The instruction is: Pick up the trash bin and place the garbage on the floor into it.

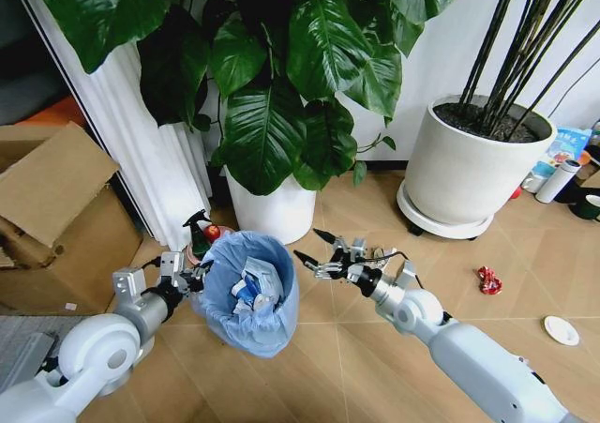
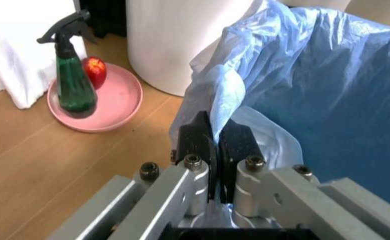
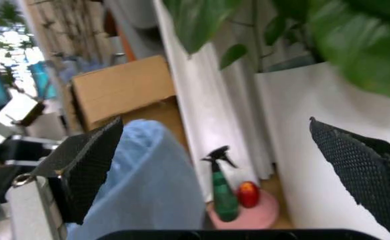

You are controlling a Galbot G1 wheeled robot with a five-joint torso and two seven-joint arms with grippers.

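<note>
The trash bin [image 1: 246,296], lined with a crinkled light-blue bag, hangs tilted in front of me with printed wrappers [image 1: 255,287] inside. My left gripper [image 1: 192,275] is shut on its rim; in the left wrist view the left gripper [image 2: 215,145] pinches the bag edge of the bin [image 2: 328,100]. My right gripper [image 1: 309,245] stands open just right of the bin's rim, holding nothing. In the right wrist view the right gripper [image 3: 228,165] frames the bin [image 3: 141,185]. On the floor [image 1: 450,282] lie a red wrapper [image 1: 489,279] and a white disc [image 1: 561,330].
A green spray bottle [image 2: 74,75] and a red fruit stand on a pink dish [image 2: 108,107] beside a white plant pot [image 1: 272,207]. A larger pot [image 1: 473,170] stands back right, with a white flask [image 1: 560,181] beyond it. A cardboard box [image 1: 56,217] sits left.
</note>
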